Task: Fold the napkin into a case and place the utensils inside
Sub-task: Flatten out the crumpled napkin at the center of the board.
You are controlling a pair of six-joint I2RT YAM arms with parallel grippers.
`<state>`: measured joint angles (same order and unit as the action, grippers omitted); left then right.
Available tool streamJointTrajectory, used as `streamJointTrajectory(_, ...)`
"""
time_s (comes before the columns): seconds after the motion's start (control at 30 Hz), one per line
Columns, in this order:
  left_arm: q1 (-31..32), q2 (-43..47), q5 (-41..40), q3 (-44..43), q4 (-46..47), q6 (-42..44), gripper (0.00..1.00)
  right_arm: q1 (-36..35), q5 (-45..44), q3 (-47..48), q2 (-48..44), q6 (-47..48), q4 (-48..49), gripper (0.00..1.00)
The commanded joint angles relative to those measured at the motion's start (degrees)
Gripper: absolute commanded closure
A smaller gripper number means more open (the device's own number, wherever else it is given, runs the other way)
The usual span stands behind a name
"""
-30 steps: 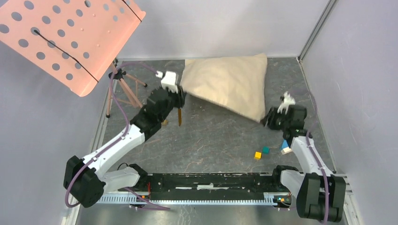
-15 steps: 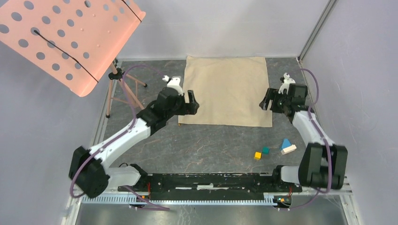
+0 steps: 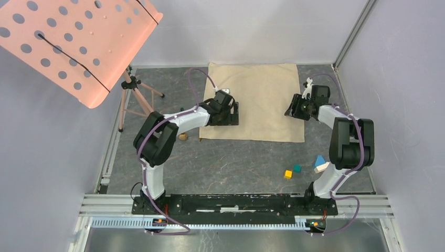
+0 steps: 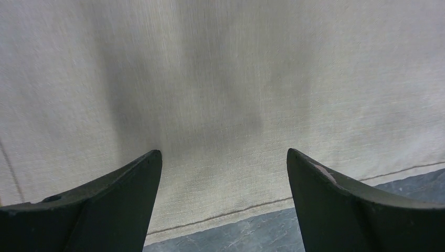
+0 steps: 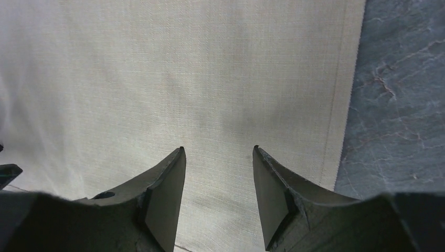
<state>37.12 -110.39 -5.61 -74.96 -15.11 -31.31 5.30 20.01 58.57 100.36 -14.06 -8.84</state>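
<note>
Grey stone tabletop [image 3: 236,157] carries the napkin [image 3: 257,89], spread flat beneath both your claws. Your left gripper [image 4: 223,152] is over its left edge with fingers wide apart. Your right gripper [image 5: 219,149] is also parted, more narrowly, with the right hem just beside it.

The light is soft and even from above. My left pincer [image 4: 223,153] throws a dim grey shadow on the napkin [image 4: 294,63]. My right fingers [image 5: 163,207] show dark and slightly blurred up close.

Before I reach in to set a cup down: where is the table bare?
Barest: the dark tabletop between the napkin's near hem and the base rail. Crowded: coloured blocks near right, tripod far left, left gripper and right gripper open over the napkin.
</note>
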Motion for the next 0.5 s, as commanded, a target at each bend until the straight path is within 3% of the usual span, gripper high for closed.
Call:
streamJointTrajectory(0.0, 1.60, -0.30, 0.42, 0.43, 0.50, -4.50, 0.06, 0.29, -4.96, -2.22, -0.25, -0.07, 1.33, 0.45)
streamJointTrajectory(0.2, 3.29, 0.68, 1.96, 7.23, 4.71, -7.83, 0.05, 1.56, -8.71, -8.25, 0.09, -2.61, 3.12, 0.46)
streamJointTrajectory(0.47, 8.54, 0.78, 3.40, 9.97, 5.44, -10.25, 0.05, 6.74, -12.37, -12.85, -2.90, -1.22, 1.43, 0.45)
